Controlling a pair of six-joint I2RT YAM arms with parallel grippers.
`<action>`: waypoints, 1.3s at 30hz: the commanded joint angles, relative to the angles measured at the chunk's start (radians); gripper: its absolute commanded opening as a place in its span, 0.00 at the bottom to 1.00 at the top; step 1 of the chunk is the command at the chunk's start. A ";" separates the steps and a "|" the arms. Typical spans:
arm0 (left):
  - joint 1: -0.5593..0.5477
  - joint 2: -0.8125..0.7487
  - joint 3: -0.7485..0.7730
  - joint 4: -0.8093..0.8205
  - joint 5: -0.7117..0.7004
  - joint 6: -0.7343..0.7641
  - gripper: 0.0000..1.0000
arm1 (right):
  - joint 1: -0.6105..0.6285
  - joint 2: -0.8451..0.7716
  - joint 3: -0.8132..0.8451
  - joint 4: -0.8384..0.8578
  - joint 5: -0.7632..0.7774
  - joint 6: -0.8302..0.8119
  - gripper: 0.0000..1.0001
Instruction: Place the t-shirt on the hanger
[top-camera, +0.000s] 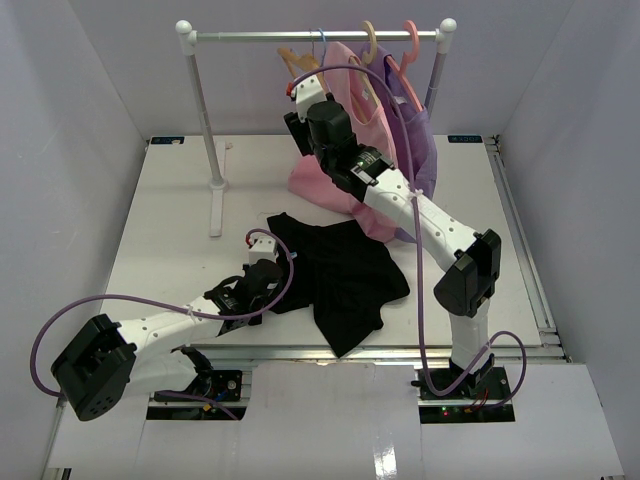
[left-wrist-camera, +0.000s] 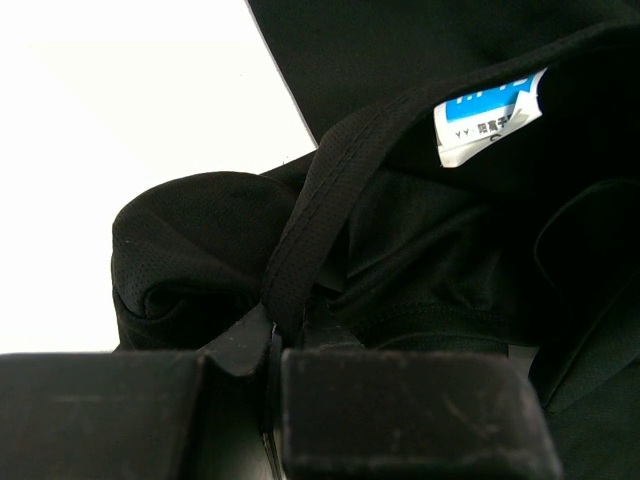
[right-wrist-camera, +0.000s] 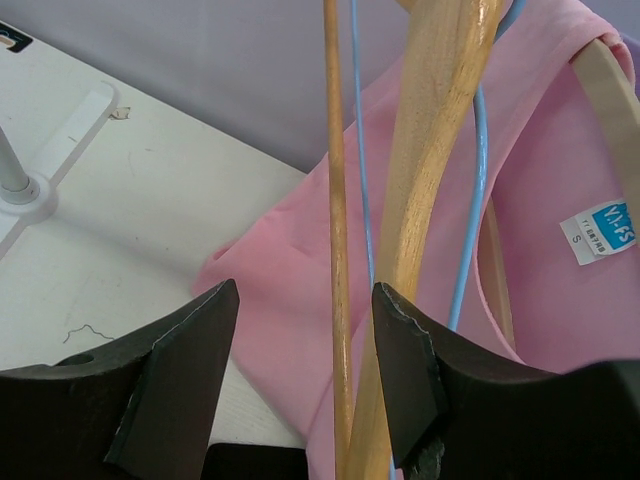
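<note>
The black t-shirt lies crumpled on the table in front of the arms. My left gripper is low at its left edge and shut on the t-shirt's neck band. The light label shows just inside the collar. My right gripper is up at the rack and open. The light-blue hanger hangs there, and one of its thin wires runs between my right gripper's fingers. Its hook sits on the rail.
A bare tan-orange hanger hangs against the blue one, its thin bar also between the right jaws. A pink garment, a purple garment and a pink hanger hang on the right part of the rail. The rack's foot stands at the left.
</note>
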 joint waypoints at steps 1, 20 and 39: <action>-0.003 -0.013 0.034 0.005 0.004 0.004 0.00 | -0.003 -0.023 0.036 0.055 -0.008 -0.037 0.63; -0.003 0.014 0.037 0.005 0.008 0.010 0.00 | -0.003 -0.151 -0.089 0.074 -0.002 -0.146 0.62; -0.004 0.030 0.039 0.007 0.009 0.009 0.00 | -0.046 -0.108 -0.069 0.052 -0.039 -0.129 0.61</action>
